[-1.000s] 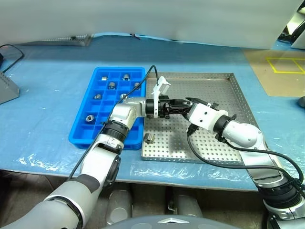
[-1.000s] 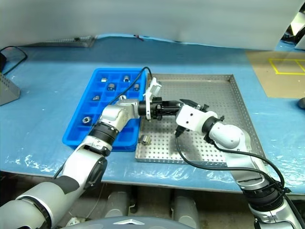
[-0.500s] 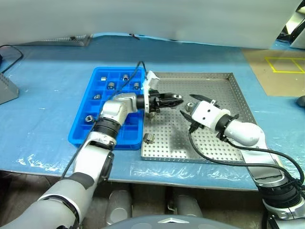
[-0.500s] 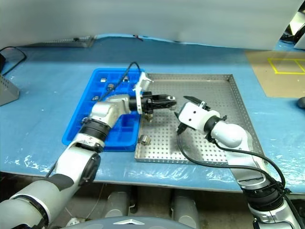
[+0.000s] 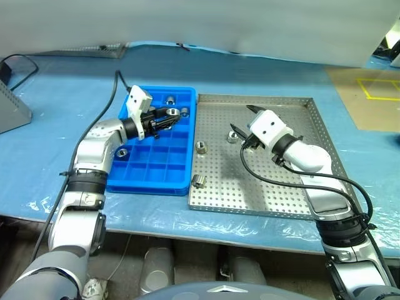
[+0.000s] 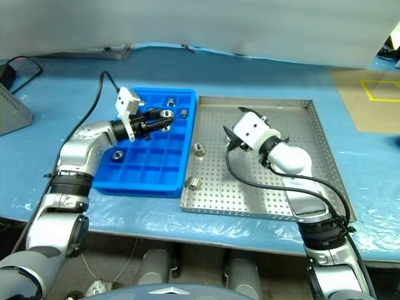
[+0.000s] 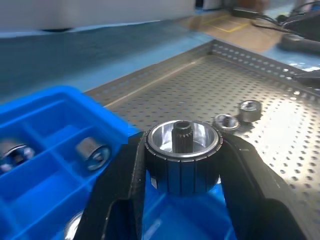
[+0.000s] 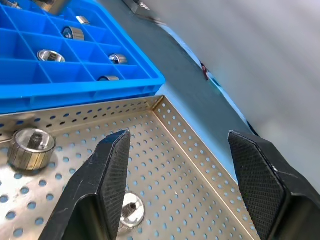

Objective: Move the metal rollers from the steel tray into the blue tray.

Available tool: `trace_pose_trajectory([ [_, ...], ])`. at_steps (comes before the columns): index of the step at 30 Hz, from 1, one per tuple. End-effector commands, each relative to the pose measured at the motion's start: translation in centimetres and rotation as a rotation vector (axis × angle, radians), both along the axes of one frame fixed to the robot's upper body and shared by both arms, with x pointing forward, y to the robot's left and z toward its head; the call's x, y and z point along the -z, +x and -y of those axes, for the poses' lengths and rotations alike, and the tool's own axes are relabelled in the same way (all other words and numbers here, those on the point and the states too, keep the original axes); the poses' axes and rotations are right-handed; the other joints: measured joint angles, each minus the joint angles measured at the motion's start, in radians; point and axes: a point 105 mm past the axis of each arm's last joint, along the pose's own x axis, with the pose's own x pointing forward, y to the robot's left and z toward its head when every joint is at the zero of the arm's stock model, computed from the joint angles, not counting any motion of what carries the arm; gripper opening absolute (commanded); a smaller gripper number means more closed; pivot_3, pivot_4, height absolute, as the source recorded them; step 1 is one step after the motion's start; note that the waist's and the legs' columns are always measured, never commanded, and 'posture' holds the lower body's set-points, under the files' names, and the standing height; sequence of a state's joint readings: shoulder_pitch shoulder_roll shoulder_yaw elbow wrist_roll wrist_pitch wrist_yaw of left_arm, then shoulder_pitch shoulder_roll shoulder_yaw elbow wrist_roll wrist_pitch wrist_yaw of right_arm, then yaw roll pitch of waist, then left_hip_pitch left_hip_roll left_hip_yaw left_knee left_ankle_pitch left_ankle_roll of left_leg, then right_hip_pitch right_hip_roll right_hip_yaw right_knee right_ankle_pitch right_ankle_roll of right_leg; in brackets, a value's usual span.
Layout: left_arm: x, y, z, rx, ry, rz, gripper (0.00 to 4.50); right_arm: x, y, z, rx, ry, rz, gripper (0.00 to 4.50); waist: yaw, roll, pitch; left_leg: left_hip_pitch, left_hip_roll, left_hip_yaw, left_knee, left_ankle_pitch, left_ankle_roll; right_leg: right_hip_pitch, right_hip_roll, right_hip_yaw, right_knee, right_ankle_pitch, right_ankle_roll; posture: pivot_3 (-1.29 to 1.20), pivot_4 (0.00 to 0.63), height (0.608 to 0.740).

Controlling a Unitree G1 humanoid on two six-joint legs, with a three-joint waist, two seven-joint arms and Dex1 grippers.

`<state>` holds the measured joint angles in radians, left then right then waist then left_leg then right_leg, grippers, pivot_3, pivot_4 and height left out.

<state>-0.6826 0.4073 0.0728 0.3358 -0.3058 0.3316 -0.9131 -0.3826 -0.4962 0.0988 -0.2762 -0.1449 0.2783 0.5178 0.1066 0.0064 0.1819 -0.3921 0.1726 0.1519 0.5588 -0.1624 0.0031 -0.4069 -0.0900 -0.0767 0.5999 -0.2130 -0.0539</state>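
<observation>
Left wrist view: a ribbed silver metal roller point(image 7: 183, 156) is clamped by the left gripper point(image 7: 183, 165) above the bright blue compartmented plastic tray point(image 7: 45, 125). The right gripper point(image 8: 180, 170) is partly open, empty, over the steel tray.

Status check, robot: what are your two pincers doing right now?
Left pincer shut on a roller, over blue tray. Right pincer open, over steel tray. Nothing blocking.

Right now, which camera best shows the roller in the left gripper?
The left wrist view: the roller sits large between the left gripper fingers, over the blue tray. The eye views show only a small glint there.
</observation>
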Motion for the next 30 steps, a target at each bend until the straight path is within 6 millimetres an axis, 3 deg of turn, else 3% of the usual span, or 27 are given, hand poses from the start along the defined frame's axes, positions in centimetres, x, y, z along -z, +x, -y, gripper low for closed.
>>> trace_pose_trajectory([
  [1,-1.5,-0.9,-0.7,-0.066,0.003,0.132,1.75,-1.2,0.1,-0.2,-0.034,0.034,0.034,3.21,0.007,0.000,0.000,0.000,0.000,0.000,0.000,0.000,0.000,0.000,0.000,0.000,0.000,0.000,0.000,0.23,0.150,0.740],
  [8,0.6,-0.8,-1.7,-0.210,0.001,0.117,1.75,-0.8,0.2,-1.4,-0.080,0.028,0.007,3.21,0.029,0.000,0.000,0.000,0.001,-0.001,0.000,0.001,-0.002,-0.001,0.000,0.000,0.003,0.000,0.000,0.24,0.150,0.740],
  [14,2.3,-0.3,-3.8,-0.323,0.035,0.093,1.75,0.0,0.0,-1.1,-0.069,-0.011,-0.010,3.21,0.032,0.000,0.000,0.000,0.000,-0.001,0.001,0.001,-0.002,-0.001,0.000,0.000,0.003,0.000,0.000,0.23,0.150,0.740],
  [23,4.8,-0.6,-5.0,-0.332,0.086,0.011,1.75,0.3,-0.2,-0.9,-0.057,-0.013,-0.020,3.21,0.029,0.000,0.000,0.000,0.000,-0.001,0.000,0.001,-0.002,-0.002,0.000,0.000,0.003,0.000,0.000,0.21,0.150,0.740],
  [30,6.2,-0.1,-4.7,-0.350,0.138,-0.013,1.75,0.5,0.0,-0.8,-0.048,-0.016,-0.022,3.21,0.029,0.000,0.000,0.000,0.000,-0.001,0.000,0.001,-0.002,-0.002,0.000,0.000,0.003,0.000,0.000,0.21,0.150,0.740],
])
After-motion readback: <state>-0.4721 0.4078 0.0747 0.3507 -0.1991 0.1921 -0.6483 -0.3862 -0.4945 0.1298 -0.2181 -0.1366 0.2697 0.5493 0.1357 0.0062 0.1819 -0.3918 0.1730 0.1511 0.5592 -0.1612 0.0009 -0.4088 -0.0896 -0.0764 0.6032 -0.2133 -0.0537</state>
